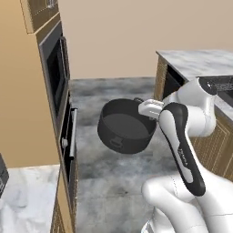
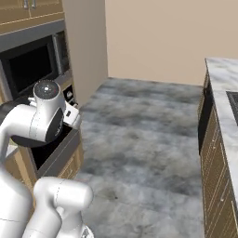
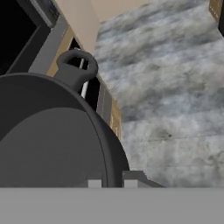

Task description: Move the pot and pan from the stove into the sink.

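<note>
- Presently: pot (image 1: 125, 126), tilted, held aloft over grey floor (image 1: 113, 182); jaws closed on its rim.
- Oven front (image 1: 69, 136) near pot's left edge.
- Open floor between cabinet runs.

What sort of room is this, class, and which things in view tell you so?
Most likely a kitchen: a built-in oven set in wooden cabinets, a marble-topped counter, and a dark pot carried over the floor in the robot's gripper.

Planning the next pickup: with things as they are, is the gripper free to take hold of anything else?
Probably not. The gripper is shut on the rim of the pot, carrying it tilted above the floor, so its fingers are occupied.
</note>
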